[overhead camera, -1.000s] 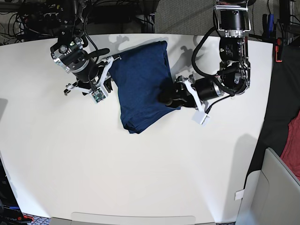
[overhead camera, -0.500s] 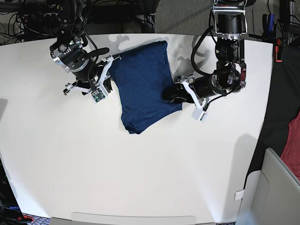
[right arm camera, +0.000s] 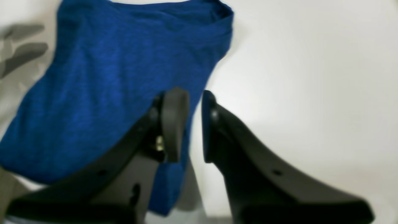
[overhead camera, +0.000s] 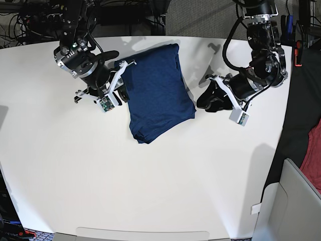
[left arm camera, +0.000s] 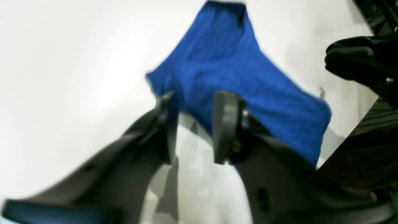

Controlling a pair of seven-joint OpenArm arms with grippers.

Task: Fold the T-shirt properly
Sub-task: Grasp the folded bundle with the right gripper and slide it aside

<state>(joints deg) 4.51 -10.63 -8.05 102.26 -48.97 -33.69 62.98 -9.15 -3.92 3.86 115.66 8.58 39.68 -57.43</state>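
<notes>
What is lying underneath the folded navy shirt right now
The folded navy shirt lies flat on the white table, which shows all around it. Nothing visibly sticks out from beneath. The table surface directly under the cloth is covered, so it cannot be checked.

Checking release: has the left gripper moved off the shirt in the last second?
Yes. In the base view the left gripper has backed away from the shirt, toward the table's right edge.

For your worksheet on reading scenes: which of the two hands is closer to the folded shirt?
The right hand, at the T-shirt edge; the left hand stands clear across bare table.
</notes>
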